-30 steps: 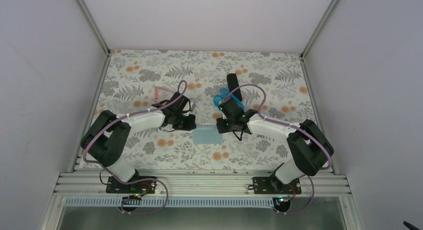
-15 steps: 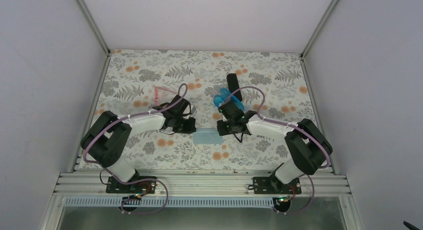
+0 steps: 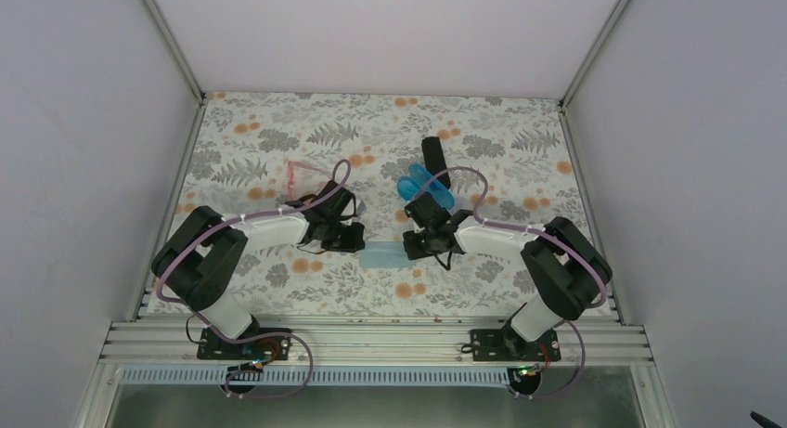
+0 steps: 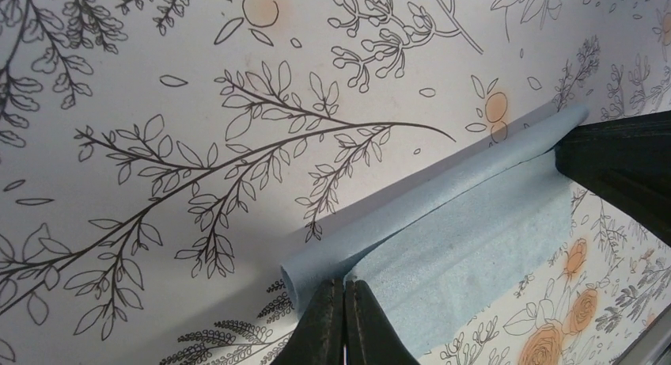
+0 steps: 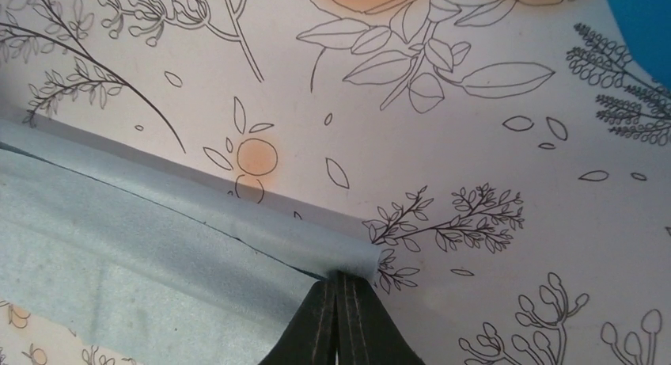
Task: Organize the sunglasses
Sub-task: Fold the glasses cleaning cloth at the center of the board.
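The pink sunglasses [image 3: 301, 173] lie on the floral table behind my left arm, apart from both grippers. The light blue cloth [image 3: 382, 255] lies between the grippers, its far edge rolled over onto itself. My left gripper [image 3: 362, 241] is shut on the cloth's left end; in the left wrist view the closed jaws [image 4: 344, 286] pinch the rolled edge of the cloth [image 4: 475, 238]. My right gripper [image 3: 406, 246] is shut on the right end; in the right wrist view it [image 5: 339, 276] pinches the roll of the cloth [image 5: 119, 238].
A glossy blue case [image 3: 419, 185] lies open just behind my right gripper and shows at the top right corner of the right wrist view [image 5: 645, 17]. A black oblong object [image 3: 432, 155] lies behind it. Metal posts and walls bound the table.
Both grippers have moved toward the near edge, drawing the cloth's far edge over itself. The cloth looks narrower from above. The sunglasses and case have not moved.
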You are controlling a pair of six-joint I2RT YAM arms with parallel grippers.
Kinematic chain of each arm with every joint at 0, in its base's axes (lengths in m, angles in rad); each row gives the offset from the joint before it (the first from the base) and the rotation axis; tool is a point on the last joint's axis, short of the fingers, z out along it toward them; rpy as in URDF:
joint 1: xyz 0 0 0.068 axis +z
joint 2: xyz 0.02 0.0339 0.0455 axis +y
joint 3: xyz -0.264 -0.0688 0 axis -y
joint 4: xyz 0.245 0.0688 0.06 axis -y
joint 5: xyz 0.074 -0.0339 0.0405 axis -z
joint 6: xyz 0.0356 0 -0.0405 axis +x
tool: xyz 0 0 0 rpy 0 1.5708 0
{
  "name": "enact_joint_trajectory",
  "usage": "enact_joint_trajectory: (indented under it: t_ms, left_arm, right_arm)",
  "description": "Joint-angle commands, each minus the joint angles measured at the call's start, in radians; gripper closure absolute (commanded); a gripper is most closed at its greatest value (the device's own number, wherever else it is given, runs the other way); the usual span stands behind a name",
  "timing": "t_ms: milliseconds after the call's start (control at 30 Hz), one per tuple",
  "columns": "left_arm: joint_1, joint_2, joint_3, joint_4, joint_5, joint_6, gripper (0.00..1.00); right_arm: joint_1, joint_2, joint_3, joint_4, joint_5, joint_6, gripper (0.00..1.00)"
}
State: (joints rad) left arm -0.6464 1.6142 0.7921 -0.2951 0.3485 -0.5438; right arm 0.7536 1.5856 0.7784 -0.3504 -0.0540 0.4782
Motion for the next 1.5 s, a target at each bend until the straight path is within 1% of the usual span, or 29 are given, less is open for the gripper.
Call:
enact_joint_trajectory:
  t_ms: [0,133,200,300,400,500,600,667,800,900,967,1000,1100,1200,1467]
  left_arm:
    - [-0.008,0.013,-0.015,0.017,-0.013,-0.017,0.98]
    - [-0.01,0.012,-0.019,0.011,-0.019,-0.02,0.97]
    - [-0.012,0.009,-0.023,0.01,-0.017,-0.022,0.93]
    - [-0.012,-0.006,-0.037,0.012,0.002,-0.023,0.84]
    - [-0.011,-0.051,-0.058,0.012,0.016,-0.019,0.76]
    - [-0.012,-0.105,-0.074,0.01,0.015,-0.02,0.73]
    - [-0.011,-0.143,-0.063,-0.015,-0.028,-0.027,0.73]
    - [-0.012,-0.17,-0.055,-0.011,-0.055,-0.033,0.73]
    - [-0.012,-0.201,-0.048,0.048,-0.019,-0.038,0.75]
    - [-0.012,-0.14,-0.029,0.104,0.055,-0.043,0.86]
    - [-0.013,-0.086,-0.004,0.115,0.071,-0.043,0.92]
    - [-0.015,-0.065,0.005,0.12,0.071,-0.047,0.93]
    - [-0.016,-0.01,0.016,0.144,0.092,-0.061,0.95]
    - [-0.019,0.028,0.019,0.144,0.098,-0.073,0.96]
    - [-0.019,0.081,0.019,0.039,0.002,-0.129,0.97]
  right_arm:
    - [0.013,0.01,-0.011,0.013,-0.006,-0.005,0.96]
    - [0.015,0.015,-0.015,0.011,-0.001,-0.006,0.96]
    - [0.015,0.016,-0.02,0.012,-0.012,-0.01,0.95]
    - [0.016,-0.008,-0.032,0.011,-0.044,-0.019,0.88]
    - [0.016,-0.066,-0.04,-0.014,-0.077,-0.032,0.78]
    - [0.016,-0.128,-0.034,-0.044,-0.092,-0.045,0.68]
    - [0.016,-0.149,-0.006,-0.061,-0.077,-0.047,0.63]
    - [0.019,-0.138,0.019,-0.06,-0.077,-0.048,0.63]
    - [0.03,-0.088,0.068,-0.035,-0.086,-0.04,0.67]
    - [0.039,-0.03,0.099,0.004,-0.114,-0.017,0.72]
    - [0.045,0.016,0.121,0.033,-0.145,0.003,0.78]
    - [0.049,0.037,0.129,0.049,-0.157,0.018,0.8]
    - [0.057,0.104,0.157,0.072,-0.182,0.059,0.84]
    - [0.058,0.14,0.164,0.084,-0.172,0.108,0.85]
    - [0.059,0.18,0.144,0.013,-0.031,0.268,0.86]
